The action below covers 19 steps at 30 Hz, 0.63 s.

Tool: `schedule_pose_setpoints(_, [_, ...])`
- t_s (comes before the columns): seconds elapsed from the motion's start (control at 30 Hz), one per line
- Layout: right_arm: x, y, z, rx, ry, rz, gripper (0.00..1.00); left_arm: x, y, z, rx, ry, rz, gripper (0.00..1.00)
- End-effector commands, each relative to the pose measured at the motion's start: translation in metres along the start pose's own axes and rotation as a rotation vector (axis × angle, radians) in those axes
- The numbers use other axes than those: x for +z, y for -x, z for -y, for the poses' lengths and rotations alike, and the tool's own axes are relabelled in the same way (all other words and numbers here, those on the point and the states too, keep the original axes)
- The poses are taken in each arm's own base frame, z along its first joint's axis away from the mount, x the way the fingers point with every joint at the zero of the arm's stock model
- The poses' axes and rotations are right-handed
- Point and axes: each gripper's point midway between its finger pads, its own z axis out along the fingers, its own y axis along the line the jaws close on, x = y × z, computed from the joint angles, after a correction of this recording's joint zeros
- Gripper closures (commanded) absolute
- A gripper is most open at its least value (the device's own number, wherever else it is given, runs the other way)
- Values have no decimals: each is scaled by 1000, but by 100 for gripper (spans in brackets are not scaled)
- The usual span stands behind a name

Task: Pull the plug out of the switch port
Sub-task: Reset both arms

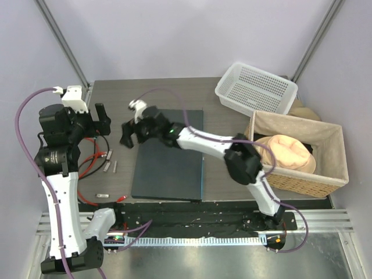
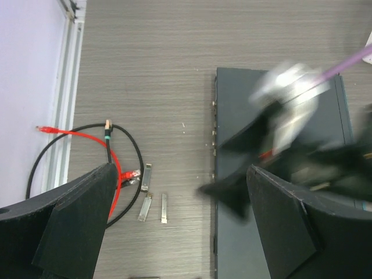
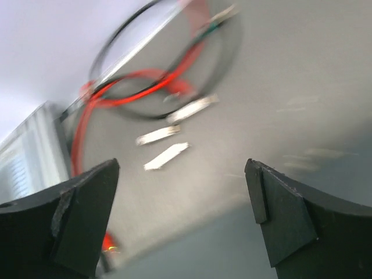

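Right gripper hangs wide open and empty at the switch's left port edge; left gripper open too. Red plug lies loose on the surface further left. Small, light, stiff, I judge: pinch its body, not the limp cable.
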Motion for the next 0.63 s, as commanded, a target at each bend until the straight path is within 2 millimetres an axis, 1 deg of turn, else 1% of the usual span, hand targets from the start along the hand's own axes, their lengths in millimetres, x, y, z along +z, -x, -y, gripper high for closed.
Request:
schedule_pose_setpoints(0.0, [-109, 84, 65, -197, -467, 160, 0, 21, -4, -2, 9, -17, 24, 0])
schedule_pose_setpoints(0.03, [-137, 99, 67, -290, -532, 169, 0, 26, -11, -3, -10, -12, 10, 0])
schedule_pose_setpoints(0.07, [-153, 93, 79, -324, -604, 140, 0, 31, -15, -4, -18, -9, 9, 0])
schedule_pose_setpoints(0.1, [-174, 92, 95, -368, -722, 116, 1, 35, -21, -4, -26, -9, -5, 0])
schedule_pose_setpoints(0.13, [-198, 102, 96, -434, -781, 111, 0, 43, -37, -3, -33, -23, -46, 0])
schedule_pose_setpoints(0.17, [-210, 101, 101, -460, -831, 93, 0, 49, -43, -1, -32, -43, -61, 0])
schedule_pose_setpoints(0.2, [-221, 94, 108, -492, -876, 52, 0, 53, -49, 2, -34, -61, -73, 0])
schedule_pose_setpoints(0.23, [-244, 101, 114, -512, -967, 55, 1, 59, -60, 3, -38, -78, -95, 0])
schedule_pose_setpoints(0.3, [-262, 97, 117, -515, -1011, 30, 0, 66, -56, 1, -57, -66, -54, 0])
schedule_pose_setpoints(0.33, [-265, 96, 111, -519, -971, 31, 0, 69, -56, -1, -74, -65, -45, 0])
schedule_pose_setpoints(0.37, [-279, 103, 102, -541, -941, 50, 0, 73, -56, -2, -98, -65, -40, 0])
schedule_pose_setpoints(0.4, [-283, 94, 102, -556, -926, 32, 0, 78, -58, -2, -111, -71, -54, 0])
schedule_pose_setpoints(0.43, [-286, 92, 101, -568, -922, 26, 0, 79, -59, -1, -117, -76, -57, 0])
schedule_pose_setpoints(0.47, [-292, 88, 103, -600, -926, 4, 0, 82, -60, 1, -121, -93, -65, 0])
schedule_pose_setpoints(0.53, [-298, 86, 111, -608, -951, -7, 0, 88, -65, 2, -130, -106, -83, 0])
schedule_pose_setpoints(0.6, [-301, 83, 125, -603, -961, -25, 0, 92, -68, 4, -156, -113, -81, 0])
